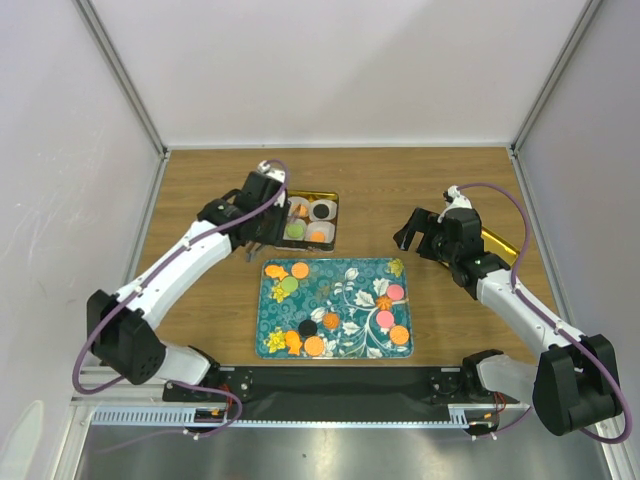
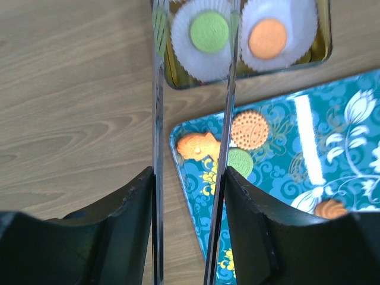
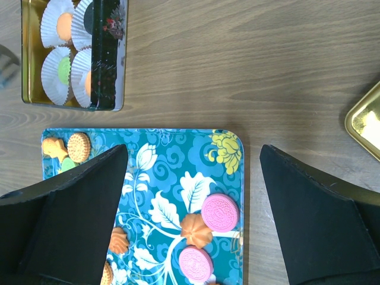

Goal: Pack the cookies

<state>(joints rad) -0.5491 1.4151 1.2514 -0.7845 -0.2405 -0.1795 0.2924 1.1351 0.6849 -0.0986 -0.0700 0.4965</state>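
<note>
Cookies lie on a teal flowered tray (image 1: 340,275): orange (image 1: 299,270), green (image 1: 288,285), pink (image 1: 396,292) and black (image 1: 307,327). A gold tin (image 1: 333,222) behind it holds white paper cups with a green cookie (image 2: 209,31), two orange ones (image 2: 267,37) and a black one (image 1: 321,211). My left gripper (image 1: 262,240) is shut on metal tongs (image 2: 157,119). Their blades stand apart with nothing between them, tips over the tin's near left corner. My right gripper (image 3: 193,151) is wide open and empty above the tray's far right corner, near two pink cookies (image 3: 220,212).
A gold lid (image 1: 495,245) lies on the wooden table at the right, behind my right arm; its edge shows in the right wrist view (image 3: 365,122). White walls close in the table at the back and on both sides.
</note>
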